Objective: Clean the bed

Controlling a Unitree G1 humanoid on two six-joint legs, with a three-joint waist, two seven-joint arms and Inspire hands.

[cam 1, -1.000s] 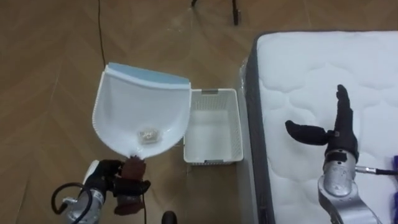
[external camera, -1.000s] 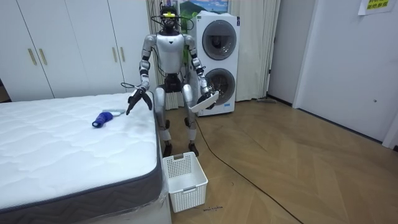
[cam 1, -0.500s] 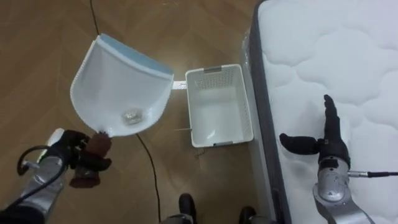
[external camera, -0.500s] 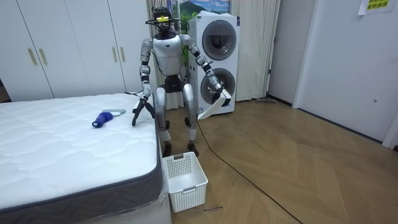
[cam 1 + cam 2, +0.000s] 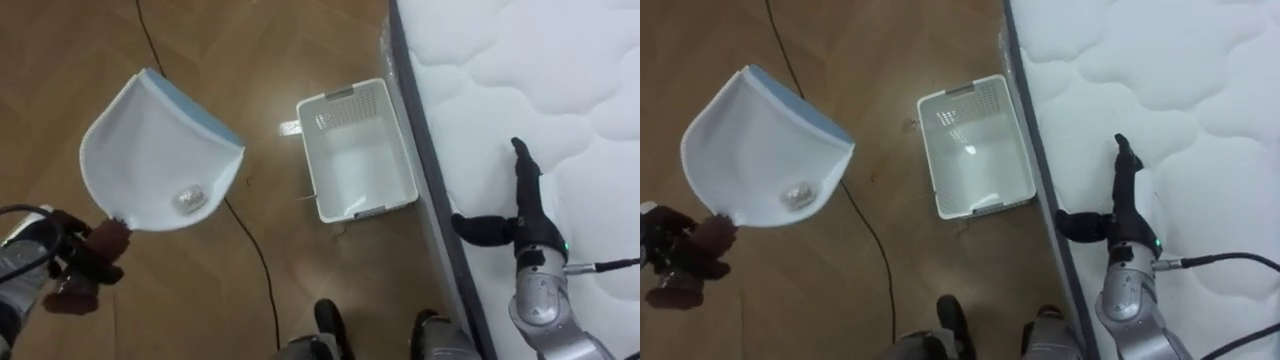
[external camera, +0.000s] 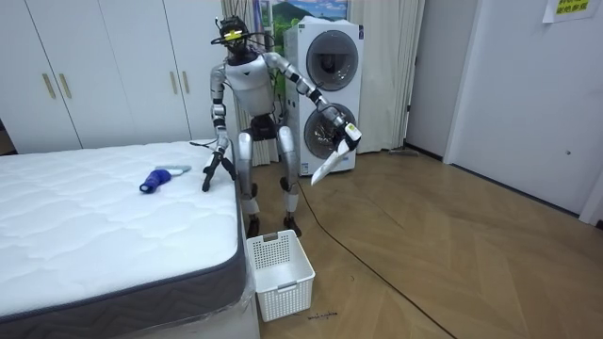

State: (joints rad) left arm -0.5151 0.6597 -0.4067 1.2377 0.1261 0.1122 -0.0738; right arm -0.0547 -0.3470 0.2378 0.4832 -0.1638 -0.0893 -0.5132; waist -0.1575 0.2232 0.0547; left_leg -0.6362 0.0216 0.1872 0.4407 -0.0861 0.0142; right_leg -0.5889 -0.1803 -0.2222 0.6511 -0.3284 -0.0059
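Left hand (image 5: 72, 268) is clamped on the white dustpan (image 5: 150, 150), held over the floor (image 5: 280, 40); the right hand (image 5: 531, 232) is held spread over the edge of the bed (image 5: 560, 70).

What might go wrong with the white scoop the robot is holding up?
1. The dustpan, held by its handle in the left hand, hangs over bare floor beside the basket, not above it. If it tips now, the small scrap in it would probably land on the floor.
2. The open right hand is at the mattress edge, too far off to steady the dustpan if it wobbles.
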